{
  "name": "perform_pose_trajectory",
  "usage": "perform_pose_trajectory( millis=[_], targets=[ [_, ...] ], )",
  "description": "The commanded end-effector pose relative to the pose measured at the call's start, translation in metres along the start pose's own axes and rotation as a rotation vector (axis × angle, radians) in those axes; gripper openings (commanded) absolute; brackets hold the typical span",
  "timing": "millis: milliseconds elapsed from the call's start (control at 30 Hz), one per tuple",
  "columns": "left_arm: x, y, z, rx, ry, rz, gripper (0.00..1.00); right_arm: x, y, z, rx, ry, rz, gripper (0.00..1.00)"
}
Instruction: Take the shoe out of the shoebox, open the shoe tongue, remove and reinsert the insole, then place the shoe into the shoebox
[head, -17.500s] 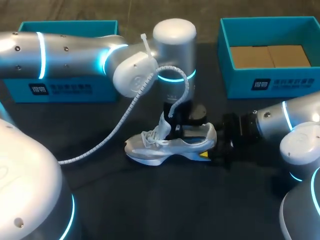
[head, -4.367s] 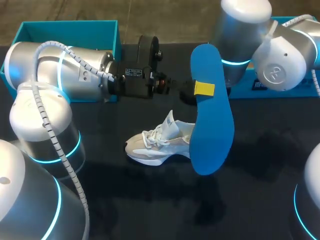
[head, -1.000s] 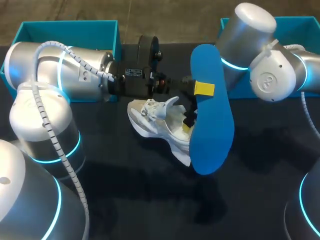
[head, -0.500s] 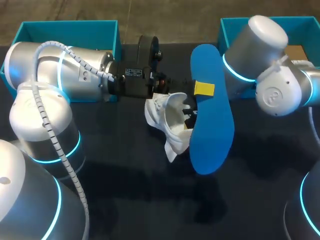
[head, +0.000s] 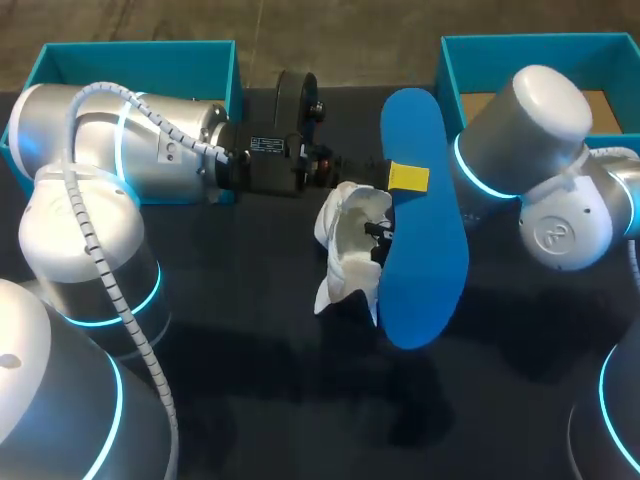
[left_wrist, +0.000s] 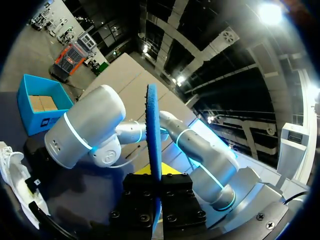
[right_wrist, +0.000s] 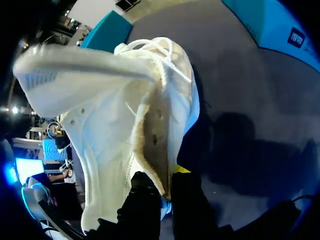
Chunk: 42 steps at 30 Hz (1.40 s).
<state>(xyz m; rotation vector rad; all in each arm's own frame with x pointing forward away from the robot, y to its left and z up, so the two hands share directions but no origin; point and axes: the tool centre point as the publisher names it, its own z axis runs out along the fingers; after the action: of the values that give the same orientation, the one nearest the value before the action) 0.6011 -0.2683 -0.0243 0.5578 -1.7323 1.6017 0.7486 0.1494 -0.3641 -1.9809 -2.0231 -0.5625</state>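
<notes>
Left blue box (head: 140, 60) is sitting at the back left of the table (head: 300, 400) and is being partly covered by the left arm (head: 120, 140), which is being stretched across toward the middle. Left gripper (left_wrist: 158, 184) is being clamped on the insole (head: 425, 260). In the left wrist view the blue insole (left_wrist: 152, 140) is being pinched edge-on between both fingers and is sticking straight out ahead of them. In the head view it is being held above the table, flat face to the camera, with one yellow tip (head: 408, 177) showing on that face. White shoe (head: 350, 245) is being held just left of the insole and between the two boxes, outside both. It is being overlapped by the insole's edge there, and whether they touch cannot be told. Right gripper (right_wrist: 161, 197) is being clamped on the shoe (right_wrist: 125, 130), with the rim of the opening being squeezed from two sides and the laces at the far end. The shoe's shadow is being cast on the table apart from it. Right arm (head: 530, 170) is coming in from the right, in front of the right blue box (head: 455, 60), where brown cardboard (head: 478, 103) is lying inside.
</notes>
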Motion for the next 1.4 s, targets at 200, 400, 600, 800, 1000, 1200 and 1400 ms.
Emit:
perform_pose_trajectory(
  millis=[200, 400, 600, 800, 1000, 1200, 1400],
  targets=[
    [0.0, 0.001, 0.001, 0.004, 0.0, 0.0, 0.0, 0.0, 0.003, 0.006, -0.028, -0.09, -0.006, 0.0],
    [0.0, 0.001, 0.001, 0.004, 0.0, 0.0, 0.0, -0.002, 0.001, 0.015, -0.043, -0.132, -0.02, 0.0],
    [0.0, 0.001, 0.001, 0.004, 0.0, 0.0, 0.0, -0.001, -0.002, 0.023, -0.046, -0.128, -0.027, 0.0],
    [0.0, 0.001, 0.001, 0.004, 0.0, 0.0, 0.0, -0.003, -0.004, 0.031, -0.042, -0.108, -0.028, 0.0],
    [0.0, 0.001, 0.001, 0.004, 0.0, 0.0, 0.0, -0.006, -0.005, 0.036, 0.008, -0.128, -0.043, 0.0],
    [0.0, 0.001, 0.001, 0.004, 0.0, 0.0, 0.0, -0.003, -0.007, 0.031, 0.013, -0.115, -0.034, 1.0],
    [0.0, 0.001, 0.001, 0.004, 0.0, 0.0, 0.0, 0.006, -0.011, 0.02, 0.023, -0.043, -0.025, 1.0]
  ],
)
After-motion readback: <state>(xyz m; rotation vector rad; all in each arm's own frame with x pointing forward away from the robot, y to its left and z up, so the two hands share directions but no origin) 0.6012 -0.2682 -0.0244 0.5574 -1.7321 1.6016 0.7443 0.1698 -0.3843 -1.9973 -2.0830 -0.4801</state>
